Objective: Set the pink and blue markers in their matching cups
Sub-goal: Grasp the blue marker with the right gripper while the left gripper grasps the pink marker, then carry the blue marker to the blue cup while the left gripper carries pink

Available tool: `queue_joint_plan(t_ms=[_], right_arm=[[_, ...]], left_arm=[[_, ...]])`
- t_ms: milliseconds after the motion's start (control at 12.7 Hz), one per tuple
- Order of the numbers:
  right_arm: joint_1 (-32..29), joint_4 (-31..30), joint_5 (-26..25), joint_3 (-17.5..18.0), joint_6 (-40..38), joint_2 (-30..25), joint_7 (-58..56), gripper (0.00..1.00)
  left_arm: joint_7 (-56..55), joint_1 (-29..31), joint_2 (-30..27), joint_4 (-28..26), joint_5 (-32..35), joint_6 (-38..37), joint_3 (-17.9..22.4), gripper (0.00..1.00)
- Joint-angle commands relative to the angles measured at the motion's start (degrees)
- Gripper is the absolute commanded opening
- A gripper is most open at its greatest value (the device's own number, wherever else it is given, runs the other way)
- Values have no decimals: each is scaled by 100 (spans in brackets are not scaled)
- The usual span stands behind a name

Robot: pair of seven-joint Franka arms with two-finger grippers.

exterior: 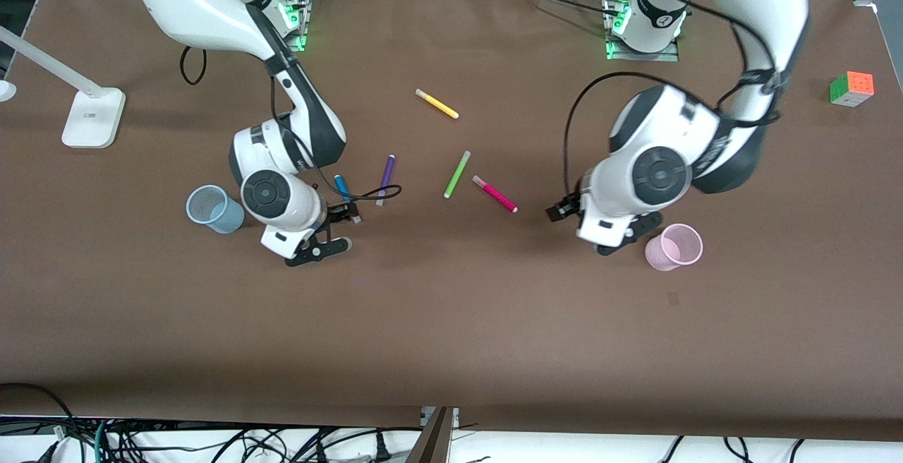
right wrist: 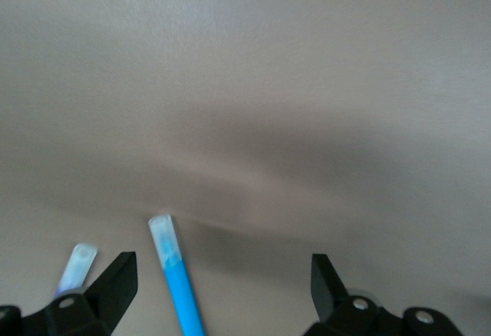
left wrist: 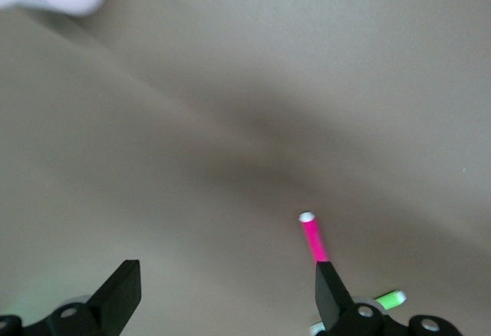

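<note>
The right pincer (right wrist: 219, 290), fingers apart, is hovering over the blue marker (exterior: 342, 187) lying mid-table beside the purple marker (exterior: 386, 179). The left pincer (left wrist: 226, 298), also spread, is hanging near the pink marker (exterior: 494, 193). The blue cup (exterior: 211, 209) is standing toward the right arm's end of the table (exterior: 451, 322), the pink cup (exterior: 675, 246) toward the left arm's end.

1. Even, bright overhead light falls on the brown table (exterior: 451, 322); no glare.
2. Soft shadows lie on the table under both arms.
3. Both wrist views look washed out and soft, with a dark diffuse shadow band ahead of each pincer.
4. Green glow marks the arm bases.
</note>
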Motion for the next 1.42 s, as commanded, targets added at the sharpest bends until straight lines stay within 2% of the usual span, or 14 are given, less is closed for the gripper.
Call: queue_joint_plan(t_ms=[0,395,553,711,868,1184,1263,1342], right_arm=[[193,-703,65,-17,804,-174,24,100],[344,-730,30,-25,876,-59,15,98],[352,-739,4,-25,868,-51,-55,68],[379,-731,4,-25,876,-24,-56,29],[379,-722,4,-25,885,-24,-64,0],[318,-337,-5,-60,737,-173,-160,0],[300,-161,4,-87,475,-269,-370,0],[204,137,-5,-96,133,-314,-824,0]], left_arm=[[-1044,-348,249,-161,-23,561,49,100],[-2040,-664,732,-514,21,1818,84,100],[-2173,-778,891,-532,73,2022,110,100],[-2531,-832,891,-681,380,2163,110,100],[-3014,-937,891,-900,775,2347,110,100],[-3992,-1034,953,-1050,1076,2655,110,97],[-3992,-1043,1005,-1051,1076,2699,110,94],[-3992,-1095,1014,-1059,1085,2752,110,87]])
